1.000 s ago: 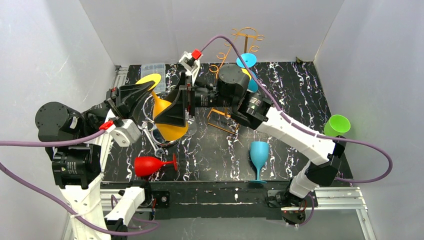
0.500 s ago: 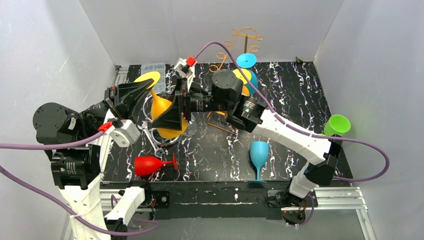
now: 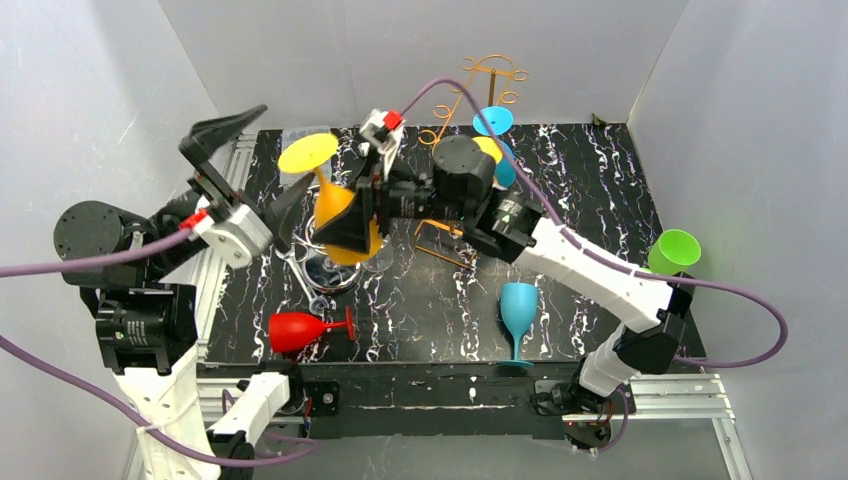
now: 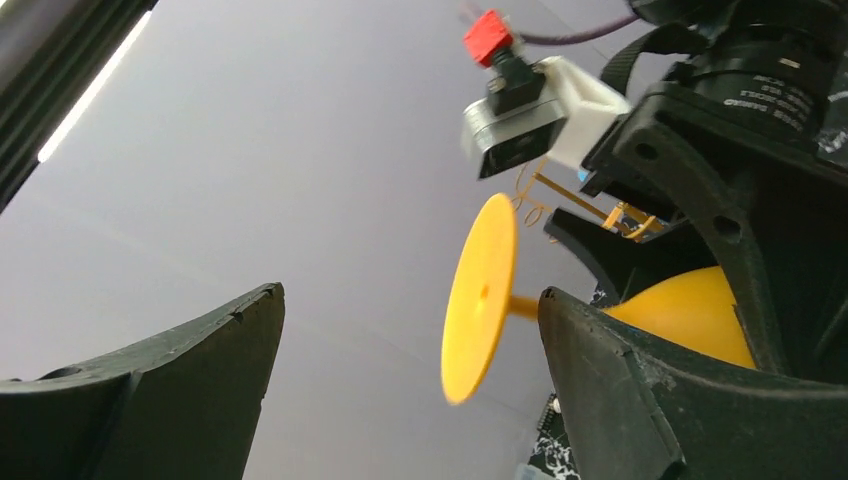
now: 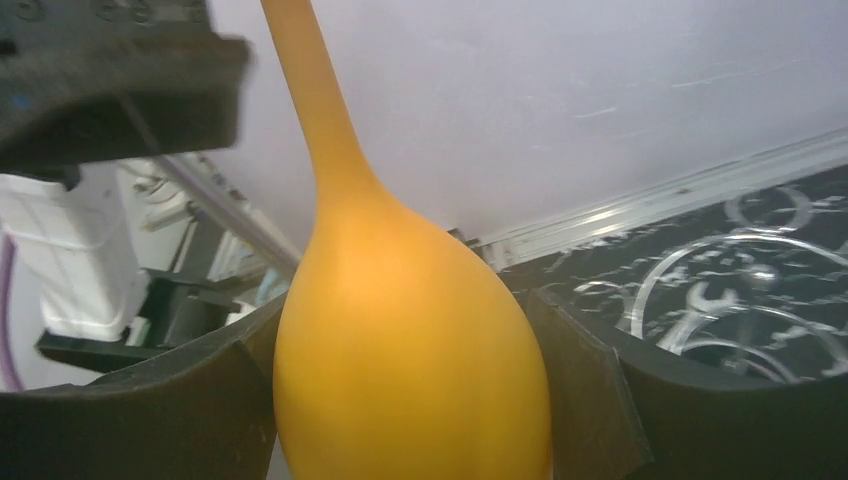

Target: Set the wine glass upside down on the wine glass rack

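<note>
The orange wine glass (image 3: 333, 203) hangs above the table's left half, bowl down, its round foot (image 3: 308, 153) tilted up and to the left. My right gripper (image 3: 352, 216) is shut on the bowl. In the right wrist view the bowl (image 5: 410, 380) fills the gap of that gripper (image 5: 405, 310), both pads against it. My left gripper (image 3: 255, 170) stands wide open just left of the foot, touching nothing. In the left wrist view the foot (image 4: 480, 295) stands between the fingers of this gripper (image 4: 410, 295), nearer the right one. The copper wine glass rack (image 3: 487, 73) stands at the back with a blue glass (image 3: 493, 121) hanging on it.
A red glass (image 3: 300, 330) lies on its side near the front left. A blue glass (image 3: 518, 305) lies on its side at the front centre. A green glass (image 3: 673, 250) sits at the right edge. Clear glassware (image 3: 325, 272) lies below the held glass. White walls enclose the table.
My left gripper opened, let go of the orange glass near its foot and drew back to the left. The right gripper closed a little on the bowl and now carries the glass alone.
</note>
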Tool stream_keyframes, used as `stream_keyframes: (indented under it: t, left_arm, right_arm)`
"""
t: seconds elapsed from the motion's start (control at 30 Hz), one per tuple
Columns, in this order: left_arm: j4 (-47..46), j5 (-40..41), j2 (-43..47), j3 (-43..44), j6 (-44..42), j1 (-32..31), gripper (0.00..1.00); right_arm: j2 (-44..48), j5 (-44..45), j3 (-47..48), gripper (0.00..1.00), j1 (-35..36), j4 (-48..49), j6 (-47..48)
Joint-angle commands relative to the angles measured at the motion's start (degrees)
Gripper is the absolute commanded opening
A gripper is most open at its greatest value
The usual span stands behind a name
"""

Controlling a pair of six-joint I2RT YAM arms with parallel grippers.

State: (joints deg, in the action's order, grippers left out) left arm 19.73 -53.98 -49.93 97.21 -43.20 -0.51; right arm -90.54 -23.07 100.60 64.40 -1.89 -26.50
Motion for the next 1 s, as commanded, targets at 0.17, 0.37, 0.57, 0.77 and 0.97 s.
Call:
stream_keyframes:
  t: [0.17, 0.37, 0.57, 0.77, 0.97]
  left_arm:
    - [1.4, 11.4, -4.0, 7.8, 18.7, 0.2, 0.98]
    - [7.1, 13.9, -7.2, 14.0, 25.7, 0.2, 0.99]
    - [7.2, 17.9, -8.3, 13.7, 27.1, 0.2, 0.99]
    - [8.1, 19.6, -9.0, 13.7, 26.4, 0.2, 0.99]
    - [6.9, 20.2, -9.0, 11.7, 25.4, 0.2, 0.99]
  right_arm:
    - [7.1, 12.6, 7.2, 0.57, -18.3, -9.7, 12.3]
    - [10.2, 34.0, 4.8, 0.59, -23.6, -9.3, 24.0]
    - [13.0, 44.2, -2.3, 0.56, -34.3, -1.8, 26.3]
    - [14.5, 33.9, -12.5, 0.53, -51.5, 7.5, 20.8]
    - [12.4, 27.8, -21.6, 0.50, -57.3, 19.1, 20.3]
